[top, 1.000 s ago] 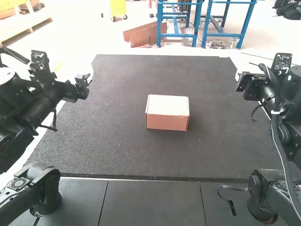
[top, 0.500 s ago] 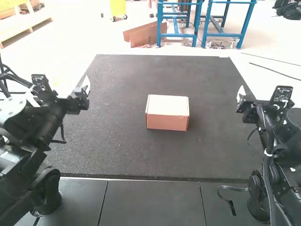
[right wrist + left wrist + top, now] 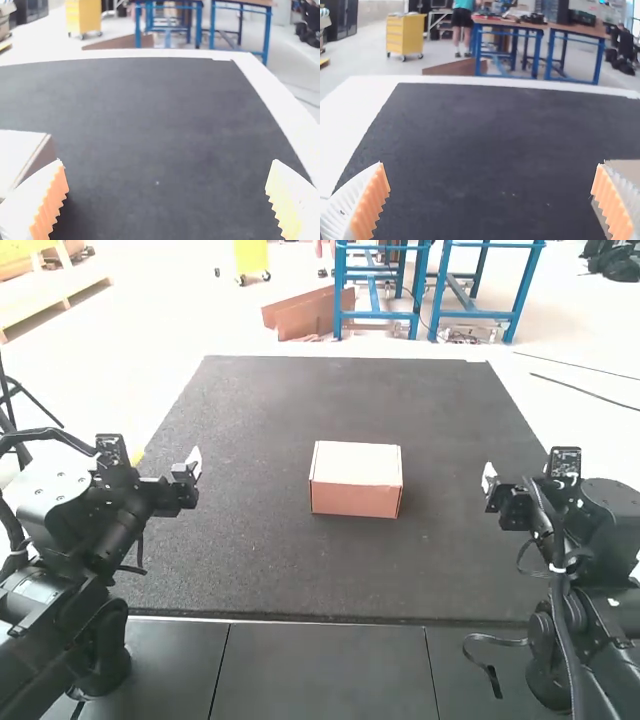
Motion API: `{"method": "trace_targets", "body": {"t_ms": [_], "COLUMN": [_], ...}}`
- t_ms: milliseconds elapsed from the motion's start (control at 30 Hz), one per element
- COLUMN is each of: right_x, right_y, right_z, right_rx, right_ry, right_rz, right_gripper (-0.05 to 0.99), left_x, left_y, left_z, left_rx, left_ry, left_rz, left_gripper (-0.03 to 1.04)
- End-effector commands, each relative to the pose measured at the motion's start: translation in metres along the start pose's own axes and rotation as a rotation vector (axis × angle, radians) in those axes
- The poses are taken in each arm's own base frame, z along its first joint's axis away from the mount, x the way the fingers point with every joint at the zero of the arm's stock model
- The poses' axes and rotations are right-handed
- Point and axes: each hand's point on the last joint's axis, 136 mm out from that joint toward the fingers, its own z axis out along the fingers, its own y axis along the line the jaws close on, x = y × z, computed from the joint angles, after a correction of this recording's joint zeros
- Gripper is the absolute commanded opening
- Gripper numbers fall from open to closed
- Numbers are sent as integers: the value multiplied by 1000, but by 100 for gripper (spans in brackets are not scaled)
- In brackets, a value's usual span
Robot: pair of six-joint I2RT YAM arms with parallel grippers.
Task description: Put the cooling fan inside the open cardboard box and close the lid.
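1. A black mat covers the table, and everything else is placed against it here.
2. The cardboard box sits near the middle of the mat, slightly toward its right half. It is a small rectangular carton of plain tan card, with a paler top and a darker front wall. The lid lies flat and closed, its front edge meeting the front wall. The box stands square on the mat and touches neither gripper. In the left wrist view one corner of the box shows behind a finger. In the right wrist view a corner of its top and one side show.
3. The left gripper hovers over the mat's left edge, well apart from the box. Its white ribbed fingers with orange pads are spread wide and grip nothing.
4. The right gripper hovers over the mat's right side, also well apart from the box. Its fingers are likewise spread wide, with bare mat between them.
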Motion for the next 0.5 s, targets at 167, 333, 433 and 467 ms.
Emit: {"method": "trace_targets", "body": {"t_ms": [167,333,433,467], "right_x": [6,2,2,2], "right_y": [4,4,4,4], "right_z": [0,0,0,0], "right_rx": [-22,-22,-24,-24], "right_ry": [17,3,2,3], "right_rz": [18,18,12,12], "right_gripper": [91,91,91,91], "left_x": [12,13,10,9], "left_y": [46,59,61,62], "left_z": [-2,-4,-4,-4], "left_rx": [-190,-243,-250,-253], "left_ry": [30,37,23,20], "left_rz": [-74,-56,-57,-57], "left_gripper": [95,96,96,96]}}
